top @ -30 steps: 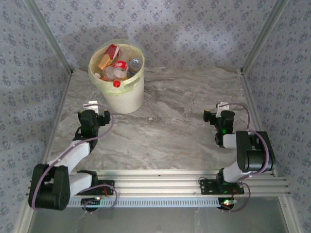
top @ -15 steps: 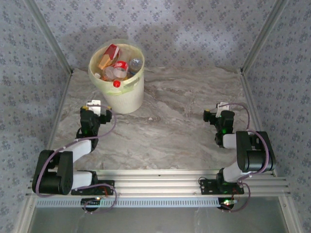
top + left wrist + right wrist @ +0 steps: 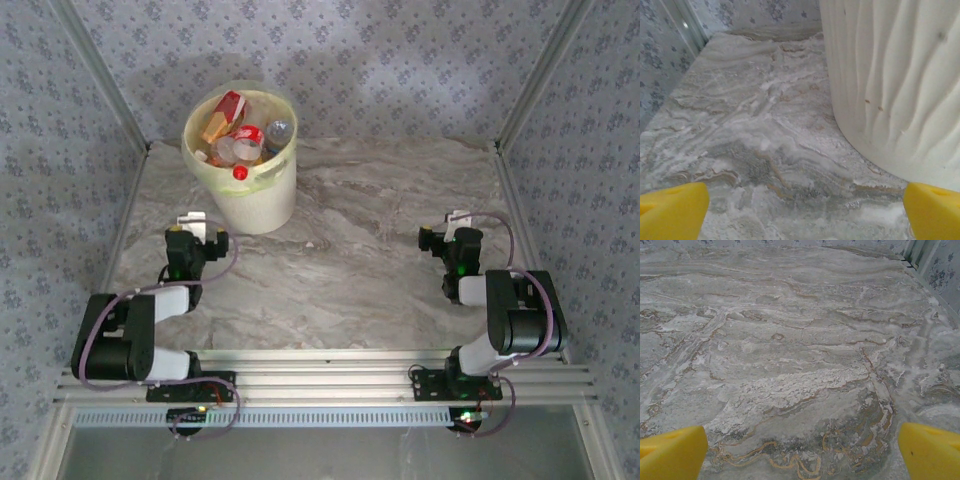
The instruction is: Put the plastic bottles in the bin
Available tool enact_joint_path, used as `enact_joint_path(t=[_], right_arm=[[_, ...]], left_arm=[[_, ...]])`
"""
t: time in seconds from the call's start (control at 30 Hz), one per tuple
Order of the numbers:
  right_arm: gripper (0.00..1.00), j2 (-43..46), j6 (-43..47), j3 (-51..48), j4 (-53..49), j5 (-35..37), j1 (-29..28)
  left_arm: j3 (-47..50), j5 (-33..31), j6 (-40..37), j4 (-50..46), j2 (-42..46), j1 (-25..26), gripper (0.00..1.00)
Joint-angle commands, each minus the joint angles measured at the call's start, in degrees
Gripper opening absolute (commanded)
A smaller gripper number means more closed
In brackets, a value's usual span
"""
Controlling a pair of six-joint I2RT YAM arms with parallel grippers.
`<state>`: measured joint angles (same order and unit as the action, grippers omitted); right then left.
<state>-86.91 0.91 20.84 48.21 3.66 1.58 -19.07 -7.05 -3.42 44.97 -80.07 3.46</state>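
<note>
The bin [image 3: 250,195] stands far left on the table [image 3: 370,270], bottles [image 3: 238,135] inside it, the left gripper [image 3: 804,210] just before it, the right gripper [image 3: 802,452] well apart to the right.

Two black-and-white jointed robot arms [image 3: 165,298] pair glossy black motor housings with white links. A thin lilac cable [image 3: 508,232] runs along each. The blocky finger pads [image 3: 671,212] are bright yellow.

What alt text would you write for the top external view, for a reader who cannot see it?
A cream-yellow bin full of plastic bottles stands far left on a marble table. The left arm and right arm sit folded near the front edge.
</note>
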Motion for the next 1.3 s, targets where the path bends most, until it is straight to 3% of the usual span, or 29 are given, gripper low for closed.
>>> enact_joint_path(t=[0.0,0.17,0.27,0.63,0.73,1.27], right_arm=[[1.00,-0.44,-0.03,1.12,-0.26,0.75,-0.21],[1.00,-0.38,-0.03,1.09,-0.31,0.74,-0.20],[1.00,-0.36,-0.03,1.13,-0.31,0.76,-0.25],[1.00,-0.44,-0.03,1.07,-0.31,0.69,-0.19],[1.00,-0.41,-0.03,1.05,-0.31,0.73,-0.24],[1.00,-0.42,0.06,1.21,-0.48,0.55,-0.22]], left_arm=[[1.32,3.49,0.69,7.95,-2.78,-0.78,1.00],[-2.46,3.30,1.92,5.22,-7.54,-1.83,1.00],[-4.88,7.87,5.08,1.16,-7.82,-5.62,1.00],[-1.36,9.88,2.79,7.00,-7.29,-4.39,1.00],[-4.76,10.21,5.19,1.19,-7.84,-6.39,1.00],[-4.77,8.19,5.04,1.52,-7.97,-5.70,1.00]])
